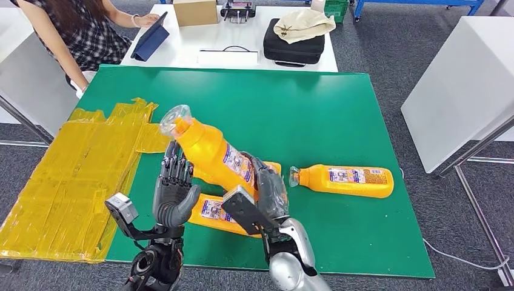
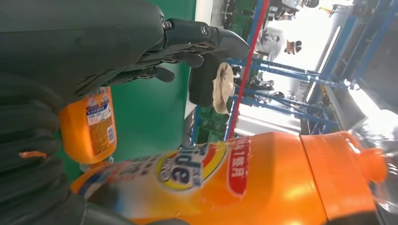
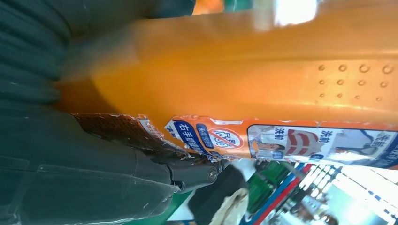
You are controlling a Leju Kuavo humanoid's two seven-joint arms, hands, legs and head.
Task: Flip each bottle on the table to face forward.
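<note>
Gripping the lower body of an orange detergent bottle [image 1: 209, 154], our right hand [image 1: 270, 194] has it lifted off the green table mat [image 1: 303, 109] and tilted, its clear cap [image 1: 174, 118] pointing up and to the far left. In the right wrist view the thumb [image 3: 187, 171] presses just beside the printed back label [image 3: 300, 140] of that raised bottle, and the fingers wrap its body.

Our left hand [image 1: 173, 188] stands upright just to the left of the raised bottle, palm turned toward it, fingers extended and apart, holding nothing. From the head view we cannot tell whether its fingertips touch the bottle's shoulder; the left wrist view shows the fingers [image 2: 187, 42] spread clear of the bottle's front label [image 2: 187, 168].

A second orange bottle [image 1: 347, 180] lies on its side on the mat to the right of our right hand, cap pointing left, its label facing up. A third orange bottle [image 1: 212, 212] lies flat on the near part of the mat, partly hidden under both arms.

Yellow taped sheeting [image 1: 73, 182] covers the left edge of the table. Beyond the mat stands a white table [image 1: 182, 51] with a black case [image 1: 294, 45], a cardboard box [image 1: 195, 12] and a person [image 1: 79, 30] holding a tablet [image 1: 150, 39].
</note>
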